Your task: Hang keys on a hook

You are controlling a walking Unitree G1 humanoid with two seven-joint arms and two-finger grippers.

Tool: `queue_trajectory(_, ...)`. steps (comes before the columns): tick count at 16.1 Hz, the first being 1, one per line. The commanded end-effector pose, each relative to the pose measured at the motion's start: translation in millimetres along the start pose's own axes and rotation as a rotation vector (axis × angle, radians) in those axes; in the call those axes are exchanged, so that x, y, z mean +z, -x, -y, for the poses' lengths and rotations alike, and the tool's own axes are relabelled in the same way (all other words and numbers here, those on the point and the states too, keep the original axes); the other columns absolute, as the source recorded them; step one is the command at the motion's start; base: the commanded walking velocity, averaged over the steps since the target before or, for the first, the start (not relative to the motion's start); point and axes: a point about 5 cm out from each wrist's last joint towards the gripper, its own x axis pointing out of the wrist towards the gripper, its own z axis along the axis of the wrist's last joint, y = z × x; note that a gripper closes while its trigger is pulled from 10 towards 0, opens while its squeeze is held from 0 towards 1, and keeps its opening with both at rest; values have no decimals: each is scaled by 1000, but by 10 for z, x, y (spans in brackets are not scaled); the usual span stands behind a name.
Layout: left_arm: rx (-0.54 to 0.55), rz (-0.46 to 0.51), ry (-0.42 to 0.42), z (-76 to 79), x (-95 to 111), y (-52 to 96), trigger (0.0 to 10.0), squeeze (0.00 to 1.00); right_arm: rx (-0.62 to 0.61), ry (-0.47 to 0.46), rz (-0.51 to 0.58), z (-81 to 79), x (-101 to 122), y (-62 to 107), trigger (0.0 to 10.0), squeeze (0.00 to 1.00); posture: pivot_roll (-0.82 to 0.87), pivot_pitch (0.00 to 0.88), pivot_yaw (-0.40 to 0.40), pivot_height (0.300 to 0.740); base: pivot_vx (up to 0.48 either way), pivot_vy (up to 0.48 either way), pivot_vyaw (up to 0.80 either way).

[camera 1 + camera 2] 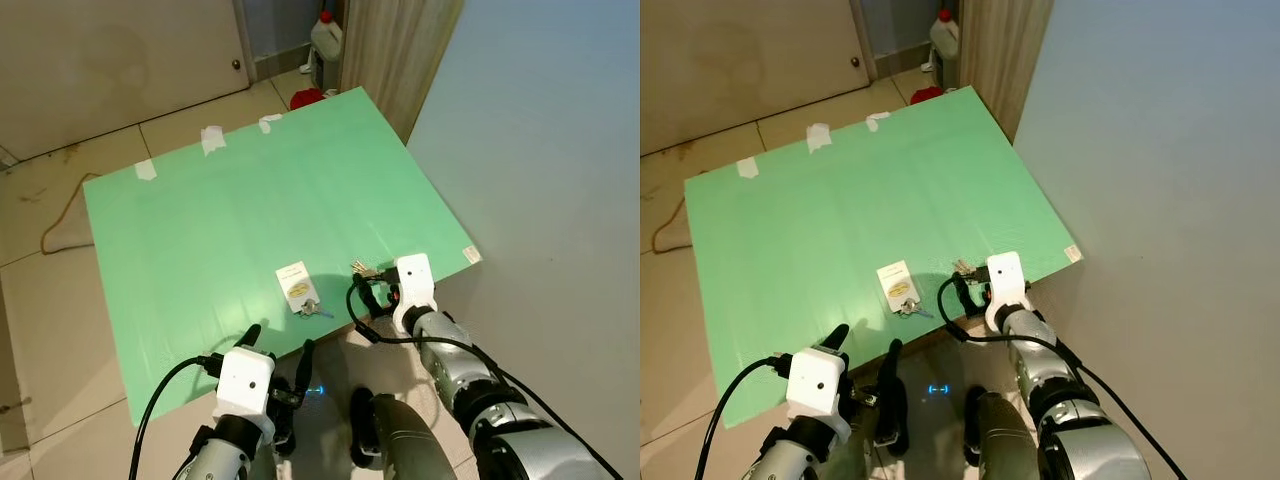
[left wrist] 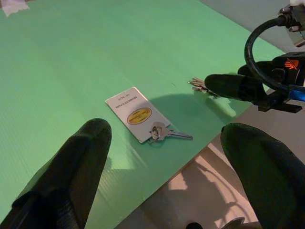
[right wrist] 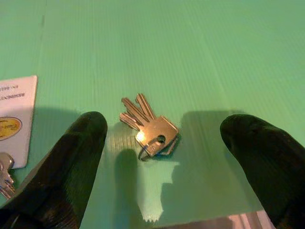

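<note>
The keys [image 3: 148, 128] lie flat on the green board [image 1: 250, 200], near its right near edge. The right tool [image 3: 157, 157] hovers spread wide over them. Light, stiff, slippery: pinch the heads by the ring.

The print on the white key tag [image 2: 137, 113] is too small to read.

White key tag [image 2: 137, 113] with key [image 2: 167, 133] on green board [image 2: 86, 57].
</note>
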Motion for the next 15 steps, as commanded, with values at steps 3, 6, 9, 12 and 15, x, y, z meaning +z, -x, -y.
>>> queue_trajectory(3,12,-26,6,19,-69,27,10000,0,1,-34,-75,-39,-164,40,10000,0,78,312,-41,722,0,0,0)
queue_trajectory(6,4,-20,-6,36,-67,24,10000,0,19,-3,-97,-88,-188,34,0,0,78,316,-40,722,0,0,0)
queue_trajectory(9,5,-18,-11,43,-65,23,10000,0,19,14,-105,-127,-208,33,0,0,76,323,-44,722,0,0,0)
queue_trajectory(12,9,-16,-11,50,-63,20,10000,0,10,-8,-104,-172,-200,16,0,0,73,325,-50,722,0,0,0)
queue_trajectory(15,13,-10,-7,82,-60,-3,10000,0,34,-30,-89,-318,-124,-49,0,0,73,323,-62,722,0,0,0)
